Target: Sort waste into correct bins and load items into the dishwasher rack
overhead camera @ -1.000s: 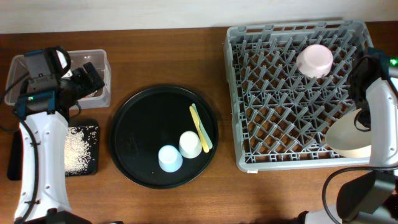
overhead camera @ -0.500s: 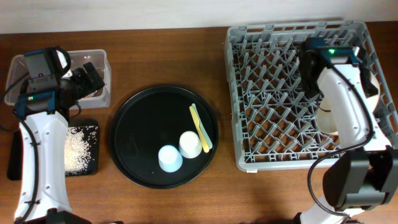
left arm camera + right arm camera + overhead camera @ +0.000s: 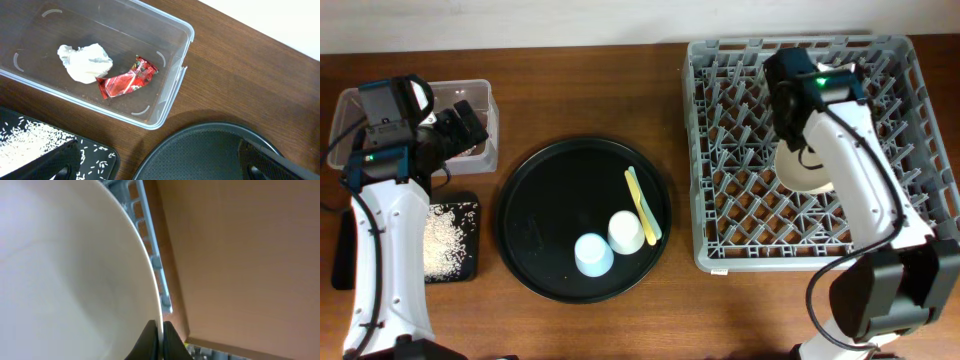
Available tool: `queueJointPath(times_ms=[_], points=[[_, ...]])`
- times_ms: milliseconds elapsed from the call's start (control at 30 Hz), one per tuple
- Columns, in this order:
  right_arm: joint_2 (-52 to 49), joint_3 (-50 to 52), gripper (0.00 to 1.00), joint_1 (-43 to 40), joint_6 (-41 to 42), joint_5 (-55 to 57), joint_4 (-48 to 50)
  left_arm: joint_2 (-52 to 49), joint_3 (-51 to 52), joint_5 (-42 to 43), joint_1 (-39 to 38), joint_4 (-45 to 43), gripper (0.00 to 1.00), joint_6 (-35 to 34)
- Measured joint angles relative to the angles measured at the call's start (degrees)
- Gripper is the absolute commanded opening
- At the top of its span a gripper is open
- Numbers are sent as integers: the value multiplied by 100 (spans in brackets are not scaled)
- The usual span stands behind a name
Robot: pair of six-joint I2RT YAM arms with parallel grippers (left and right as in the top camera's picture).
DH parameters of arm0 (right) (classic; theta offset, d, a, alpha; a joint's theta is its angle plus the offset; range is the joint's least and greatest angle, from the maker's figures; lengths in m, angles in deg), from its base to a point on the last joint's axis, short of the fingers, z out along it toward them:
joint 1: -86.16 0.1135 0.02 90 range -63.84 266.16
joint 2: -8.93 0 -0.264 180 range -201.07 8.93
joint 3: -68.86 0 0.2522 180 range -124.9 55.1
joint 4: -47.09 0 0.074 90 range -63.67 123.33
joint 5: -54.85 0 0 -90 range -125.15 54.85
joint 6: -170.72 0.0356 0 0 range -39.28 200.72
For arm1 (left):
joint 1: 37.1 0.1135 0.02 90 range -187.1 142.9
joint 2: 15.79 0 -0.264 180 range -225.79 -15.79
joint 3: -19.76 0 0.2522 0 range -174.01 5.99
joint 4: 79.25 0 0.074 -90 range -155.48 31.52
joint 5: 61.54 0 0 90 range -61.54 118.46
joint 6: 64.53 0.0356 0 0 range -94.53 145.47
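Light blue cup [image 3: 593,254] was found nearest, at about 6 o'clock on the round black tray [image 3: 545,200]. The white cup [image 3: 626,231] was tucked just beside it at 4 o'clock, and the yellow utensil [image 3: 642,205] was laid along 3 o'clock. None of those three had been loaded yet. At 9 o'clock from that tray, the rice [image 3: 450,235] was scattered in the shallow black tray [image 3: 468,268].

A bit farther back, at 3 o'clock, the cream bowl [image 3: 795,170] was held near the middle of the dishwasher rack [image 3: 740,215]. Its rim was pinched tight by the right gripper [image 3: 159,330]. Whether the pegs were already being touched couldn't be told.

Farthest out, at 10 o'clock, the tissue [image 3: 85,62] and red wrapper [image 3: 127,82] were lying against each other in the clear box [image 3: 176,80]. The left gripper [image 3: 470,125] was hung over that box, fingers spread wide, nothing held.

So the waste sorting was judged pretty much done, and bowl placement was reckoned to be the step in hand. Next, the bowl would probably need to be tipped on edge between peg rows and let go only once propped. After that, the cups and utensil could be fetched.
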Motion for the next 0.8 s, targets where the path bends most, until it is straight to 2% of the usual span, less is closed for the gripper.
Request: queueJointPath(times_ms=[67, 100, 167, 333, 467, 533, 633, 800], points=[[133, -116, 4, -133, -37, -85, -603, 0, 2, 0, 0, -2, 99, 0], [219, -144, 4, -299, -44, -140, -1241, 0, 2, 0, 0, 0, 99, -2], [319, -151, 4, -754, 15, -245, -1668, 0, 2, 0, 0, 2, 99, 0], [446, -151, 4, -1593, 140, -518, -1670, 0, 0, 0, 0, 0, 99, 0], [1353, -149, 4, -1989, 192, -719, -1668, 0, 2, 0, 0, 0, 99, 0], [1838, -149, 4, -2035, 227, -997, -1663, 0, 0, 0, 0, -2, 99, 0], [2044, 26, 4, -2035, 256, -1049, -1646, 0, 0, 0, 0, 0, 99, 0], [1709, 243, 4, -1753, 168, -144, -1362, 0, 2, 0, 0, -2, 99, 0]])
